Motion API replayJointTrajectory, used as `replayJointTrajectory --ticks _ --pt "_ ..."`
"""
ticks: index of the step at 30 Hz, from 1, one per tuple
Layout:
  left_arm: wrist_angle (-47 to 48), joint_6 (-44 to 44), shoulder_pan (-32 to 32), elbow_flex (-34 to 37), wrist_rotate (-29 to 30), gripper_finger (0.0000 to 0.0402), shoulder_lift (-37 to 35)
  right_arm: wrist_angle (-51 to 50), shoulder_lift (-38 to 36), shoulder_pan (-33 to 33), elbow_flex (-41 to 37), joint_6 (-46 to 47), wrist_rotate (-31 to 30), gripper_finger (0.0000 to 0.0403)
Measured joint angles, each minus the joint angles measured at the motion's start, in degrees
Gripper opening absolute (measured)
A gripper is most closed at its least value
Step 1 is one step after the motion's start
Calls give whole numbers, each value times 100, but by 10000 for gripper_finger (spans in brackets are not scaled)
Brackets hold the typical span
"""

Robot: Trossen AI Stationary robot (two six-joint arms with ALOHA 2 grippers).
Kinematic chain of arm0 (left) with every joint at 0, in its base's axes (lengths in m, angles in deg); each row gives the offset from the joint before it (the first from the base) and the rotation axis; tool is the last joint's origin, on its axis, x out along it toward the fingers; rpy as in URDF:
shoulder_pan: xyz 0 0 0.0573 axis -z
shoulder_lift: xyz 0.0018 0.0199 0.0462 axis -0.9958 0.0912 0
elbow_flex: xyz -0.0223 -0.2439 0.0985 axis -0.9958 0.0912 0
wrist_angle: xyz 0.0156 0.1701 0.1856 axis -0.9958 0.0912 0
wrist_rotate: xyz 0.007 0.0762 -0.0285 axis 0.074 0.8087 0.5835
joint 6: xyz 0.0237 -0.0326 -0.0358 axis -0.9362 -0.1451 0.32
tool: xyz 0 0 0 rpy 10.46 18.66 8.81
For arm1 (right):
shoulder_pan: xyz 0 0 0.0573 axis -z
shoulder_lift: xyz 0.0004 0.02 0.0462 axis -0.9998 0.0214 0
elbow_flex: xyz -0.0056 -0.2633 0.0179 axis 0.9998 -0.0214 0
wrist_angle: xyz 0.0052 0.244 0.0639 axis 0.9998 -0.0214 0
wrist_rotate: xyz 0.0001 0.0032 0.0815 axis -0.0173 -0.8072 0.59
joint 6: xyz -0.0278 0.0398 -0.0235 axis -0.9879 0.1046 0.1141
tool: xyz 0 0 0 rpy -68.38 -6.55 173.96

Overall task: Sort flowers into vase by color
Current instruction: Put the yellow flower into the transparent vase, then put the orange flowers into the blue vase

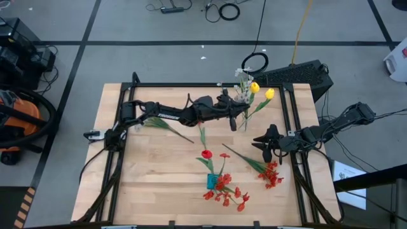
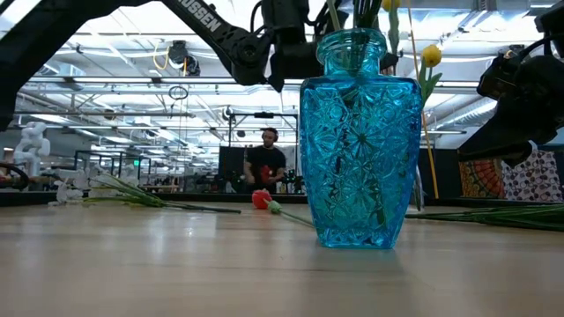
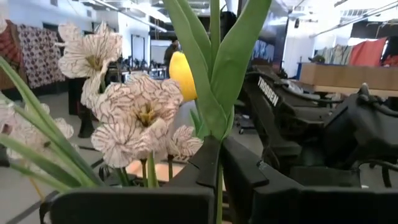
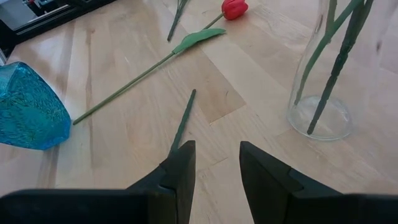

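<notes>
My left gripper reaches to the clear glass vase at the table's far side and is shut on a yellow tulip. Whitish blossoms stand just beside it. My right gripper hovers open over the table right of centre, with a bare stem end lying just ahead of it. The blue vase near the front edge holds red blossoms. A red tulip, a red spray and a whitish sprig lie flat on the table. My left gripper pinches the yellow tulip's green stem between its two fingers, just below where the leaves fan out. The fingers lie roughly level and across the stem, which stands upright. Whether its lower end stands in the clear vase is hidden.
A second yellow tulip stands at the clear vase. The table's black frame rails run along its edges. Bare wood lies left of the blue vase. A person stands far behind the table.
</notes>
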Motion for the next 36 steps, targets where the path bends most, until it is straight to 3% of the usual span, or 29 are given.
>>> replayJointTrajectory --ticks 11,22,28,32,36 --pt "983 218 3 0 -1 99 0 -4 0 -2 0 2 0 116" --pt "2056 349 4 2 -1 102 -94 -9 0 -2 0 9 0 116" --pt "3467 289 -11 4 4 102 -611 -65 7 -2 0 114 8 116" --pt "3771 16 36 96 -328 102 -1012 -97 19 -2 0 157 7 116" --pt "3926 14 67 479 -220 102 -1471 -105 51 -2 0 189 5 116"
